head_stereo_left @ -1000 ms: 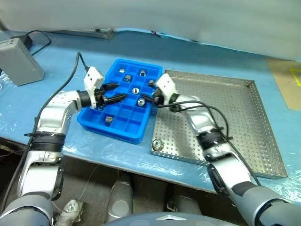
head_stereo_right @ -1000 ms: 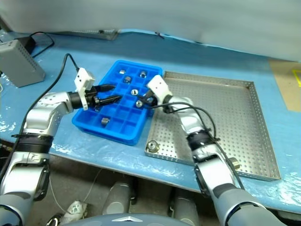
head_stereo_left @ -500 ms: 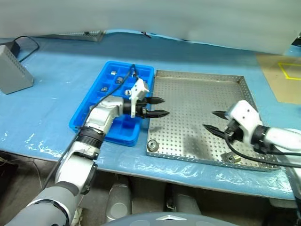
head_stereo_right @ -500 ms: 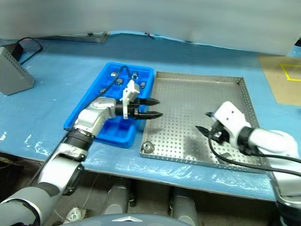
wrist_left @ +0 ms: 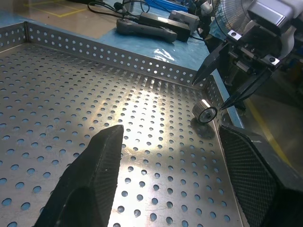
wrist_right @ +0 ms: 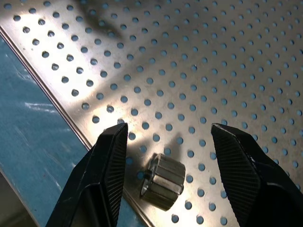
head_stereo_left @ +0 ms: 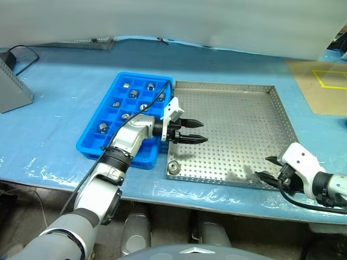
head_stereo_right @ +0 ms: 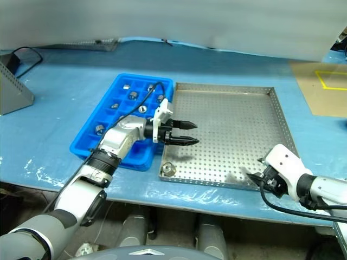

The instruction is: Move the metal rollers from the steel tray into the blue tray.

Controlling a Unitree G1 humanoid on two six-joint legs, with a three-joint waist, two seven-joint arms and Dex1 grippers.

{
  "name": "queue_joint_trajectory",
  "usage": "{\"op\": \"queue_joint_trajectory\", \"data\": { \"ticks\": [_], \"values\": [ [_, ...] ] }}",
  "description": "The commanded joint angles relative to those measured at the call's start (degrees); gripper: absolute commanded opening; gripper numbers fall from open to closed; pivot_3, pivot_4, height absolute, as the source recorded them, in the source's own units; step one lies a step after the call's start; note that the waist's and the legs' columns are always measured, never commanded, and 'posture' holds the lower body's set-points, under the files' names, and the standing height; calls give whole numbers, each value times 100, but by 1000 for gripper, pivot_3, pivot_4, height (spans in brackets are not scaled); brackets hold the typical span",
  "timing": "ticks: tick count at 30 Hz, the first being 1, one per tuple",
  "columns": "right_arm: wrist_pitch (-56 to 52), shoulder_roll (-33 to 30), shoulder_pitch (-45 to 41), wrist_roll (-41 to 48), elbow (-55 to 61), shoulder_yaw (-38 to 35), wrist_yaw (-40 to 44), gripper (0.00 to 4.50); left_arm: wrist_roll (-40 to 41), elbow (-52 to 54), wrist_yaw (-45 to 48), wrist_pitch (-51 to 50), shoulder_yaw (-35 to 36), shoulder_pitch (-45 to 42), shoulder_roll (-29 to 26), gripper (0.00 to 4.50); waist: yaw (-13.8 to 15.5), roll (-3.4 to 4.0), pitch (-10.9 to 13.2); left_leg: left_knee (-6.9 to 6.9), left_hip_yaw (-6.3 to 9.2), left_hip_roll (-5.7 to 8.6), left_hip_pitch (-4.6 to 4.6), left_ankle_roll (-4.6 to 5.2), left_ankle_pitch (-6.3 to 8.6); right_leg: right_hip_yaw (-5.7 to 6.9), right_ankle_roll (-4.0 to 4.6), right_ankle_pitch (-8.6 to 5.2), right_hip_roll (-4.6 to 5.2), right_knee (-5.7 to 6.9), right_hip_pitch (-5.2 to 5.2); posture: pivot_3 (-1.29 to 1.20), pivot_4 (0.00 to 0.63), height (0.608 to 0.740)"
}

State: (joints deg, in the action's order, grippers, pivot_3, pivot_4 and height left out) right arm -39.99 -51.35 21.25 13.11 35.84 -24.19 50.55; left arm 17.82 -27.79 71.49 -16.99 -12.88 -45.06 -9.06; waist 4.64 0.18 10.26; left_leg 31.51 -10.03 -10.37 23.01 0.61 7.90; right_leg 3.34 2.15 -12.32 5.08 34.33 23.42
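Head views, steel tray: steel tray [head_stereo_left: 238, 116] sits just right of the blue tray [head_stereo_left: 95, 143] on a blue-covered table [head_stereo_left: 54, 135].
Head views, rollers: several metal rollers [head_stereo_left: 133, 96] lie in the blue tray's compartments; one roller [head_stereo_left: 173, 166] stands in the steel tray's near left corner.
Head views, left gripper: left gripper [head_stereo_left: 196, 131] reaches level over the steel tray's left part, fingers spread, nothing between them.
Head views, right gripper: right gripper [head_stereo_left: 264, 167] hangs at the steel tray's near right corner, fingers apart and empty.
Left wrist view: own two fingers [wrist_left: 90, 179] stand wide apart above the perforated floor; far off, the right gripper's tips straddle a corner roller [wrist_left: 205, 111], whether touching it I cannot tell.
Right wrist view: fingers [wrist_right: 102, 175] spread open; a ribbed roller [wrist_right: 163, 183] lies on its side between them by the tray's wall, not gripped.
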Motion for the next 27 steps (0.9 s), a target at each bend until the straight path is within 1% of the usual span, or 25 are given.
{"op": "queue_joint_trajectory", "data": {
  "ticks": [1,6,9,11,13,19,21,23,27],
  "values": [
    [310,18,92,-114,-234,25,-37,2889,57,134,27,-2,88,-12,-4,3390,-21,1,0,0,1,0,-2,4,2,1,-3,2,0,-8,-7,-192,150,740],
    [463,93,-73,-215,-596,461,-189,2889,45,20,-36,38,129,-35,24,3390,-72,2,-2,-3,1,1,-2,24,15,6,-15,14,0,-56,-33,-183,150,740],
    [539,84,-158,-235,-741,695,-200,2889,15,-118,-43,188,129,-116,96,3390,-71,3,-3,-2,1,4,0,32,20,7,15,32,4,-63,-36,-179,150,740],
    [548,42,-170,-312,-859,901,-204,2889,-90,-459,-182,402,104,-379,322,3390,-40,5,-4,-4,1,4,1,34,21,10,18,33,4,-63,-37,-186,150,740],
    [570,30,-137,-348,-924,1015,-193,2889,-128,-571,-180,515,46,-510,482,3390,2,4,-4,-3,1,3,8,36,22,18,18,33,6,-66,-40,-191,150,740],
    [415,125,73,-247,-903,914,-288,2889,-157,-322,-200,445,-26,-533,722,3390,21,5,-10,1,1,8,6,64,35,20,7,24,17,-76,-56,-195,150,740],
    [430,177,204,-187,-866,811,-287,2889,-288,-195,-345,474,-134,-558,796,3390,35,9,-12,1,1,7,7,71,34,20,5,22,16,-76,-56,-197,150,740],
    [431,211,296,-164,-801,780,-305,2889,-265,-81,-504,341,-78,-569,834,3390,81,11,-13,0,1,9,8,77,35,21,0,18,19,-76,-57,-195,150,740],
    [302,264,359,2,-526,762,-332,2889,-210,377,-769,-52,65,-272,554,3390,86,14,-15,2,1,17,9,85,40,21,-5,14,28,-77,-61,-167,150,740]
  ]
}}
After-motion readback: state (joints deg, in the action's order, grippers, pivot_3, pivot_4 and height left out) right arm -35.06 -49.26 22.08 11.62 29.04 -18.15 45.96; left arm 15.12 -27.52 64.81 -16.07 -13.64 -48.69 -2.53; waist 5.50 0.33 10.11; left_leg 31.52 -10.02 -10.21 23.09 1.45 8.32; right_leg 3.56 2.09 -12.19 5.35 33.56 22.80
